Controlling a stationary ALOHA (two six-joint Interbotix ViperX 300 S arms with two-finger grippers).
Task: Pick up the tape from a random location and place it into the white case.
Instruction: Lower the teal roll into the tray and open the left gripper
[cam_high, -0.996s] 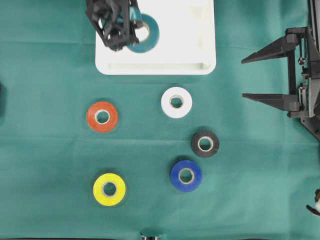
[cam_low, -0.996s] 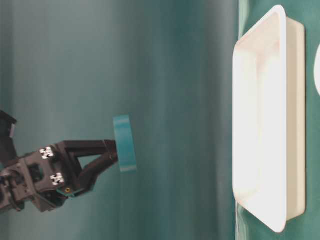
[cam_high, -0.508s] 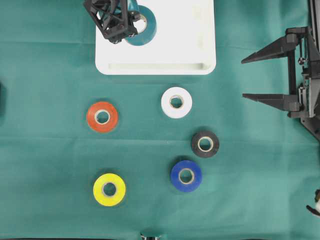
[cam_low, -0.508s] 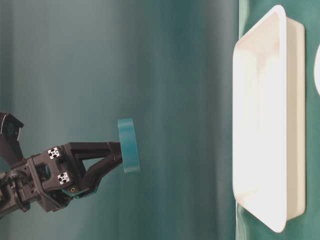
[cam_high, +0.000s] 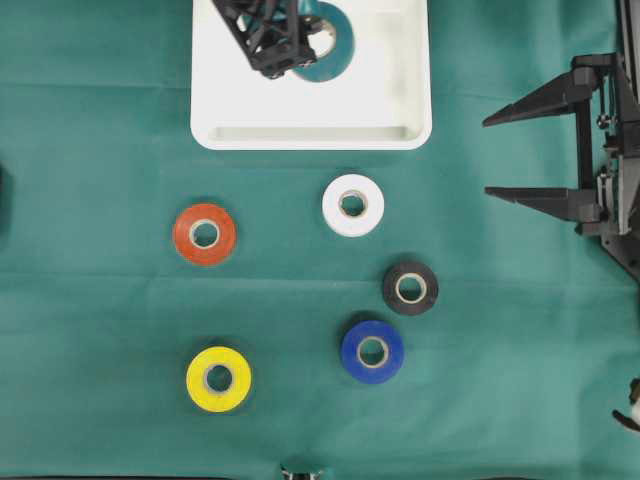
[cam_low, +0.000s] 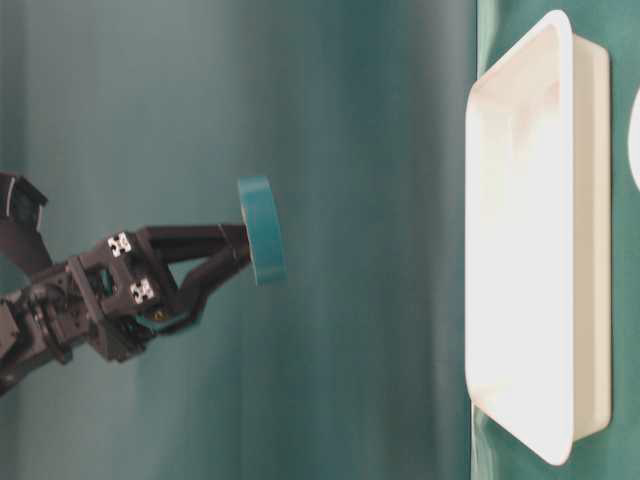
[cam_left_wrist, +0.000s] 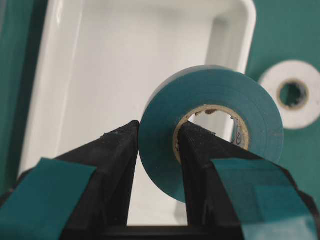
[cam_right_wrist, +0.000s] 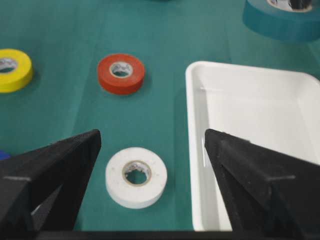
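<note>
My left gripper (cam_high: 302, 55) is shut on a teal tape roll (cam_high: 330, 55), one finger through the core and one on the outer wall (cam_left_wrist: 158, 134). The roll hangs flat over the back middle of the white case (cam_high: 310, 135). The table-level view shows the tape (cam_low: 262, 230) well apart from the case (cam_low: 565, 250), high above its floor. Beneath the roll (cam_left_wrist: 165, 155) the wrist view shows bare tray floor (cam_left_wrist: 100, 75). My right gripper (cam_high: 486, 156) stands open at the right edge, nothing between its fingers (cam_right_wrist: 152, 137).
Several loose rolls lie on the green cloth in front of the case: white (cam_high: 353, 204), orange (cam_high: 204, 233), black (cam_high: 410, 288), blue (cam_high: 372, 351) and yellow (cam_high: 218, 378). The white roll (cam_right_wrist: 136, 176) lies close to the case's front rim (cam_right_wrist: 195, 150).
The left gripper has carried the teal tape rightward, from over the case's left half to over its middle. The right arm has not moved.
</note>
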